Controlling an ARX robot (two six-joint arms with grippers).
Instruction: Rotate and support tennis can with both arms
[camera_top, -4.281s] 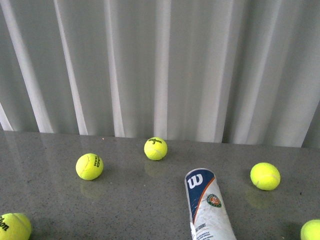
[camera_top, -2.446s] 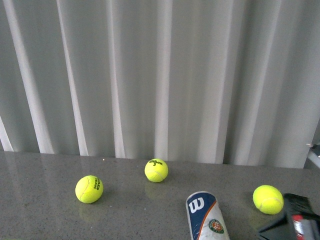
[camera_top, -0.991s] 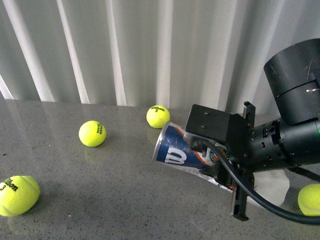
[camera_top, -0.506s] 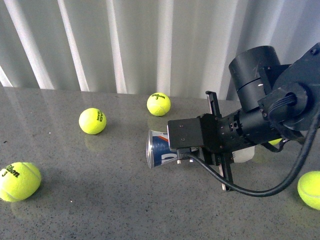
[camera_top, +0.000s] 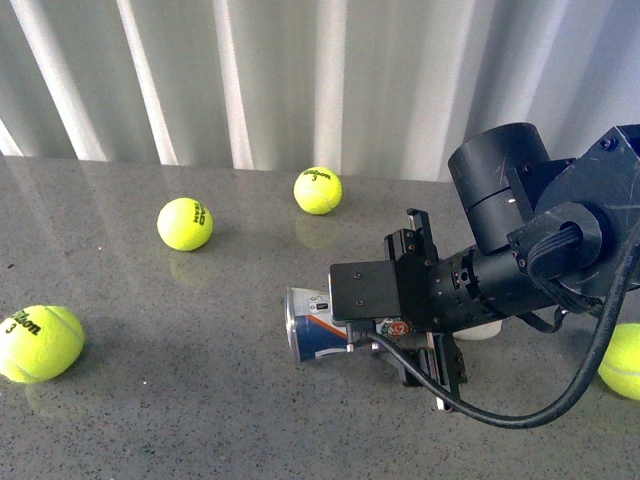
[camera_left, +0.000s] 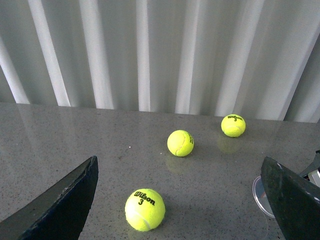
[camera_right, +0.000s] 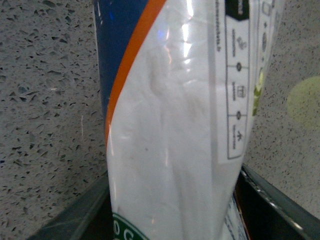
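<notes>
The tennis can (camera_top: 318, 337) lies on its side low on the worktop (camera_top: 150, 400), with its long axis running across us and its silver rim toward our left. Our right fingers (camera_top: 417, 235) are clamped across its mid-body (the right wrist view shows the label wedged between them). Our left fingers (camera_left: 65, 205) are spread wide and empty, with the rim near one of them. We judge the left arm should come in along that axis to support the rim end.

Right arm (camera_top: 540, 230) stretched low, right gripper (camera_top: 425, 318) clamped on the tennis can (camera_top: 310, 330). Left gripper (camera_left: 179, 160) hangs, fingers wide apart
</notes>
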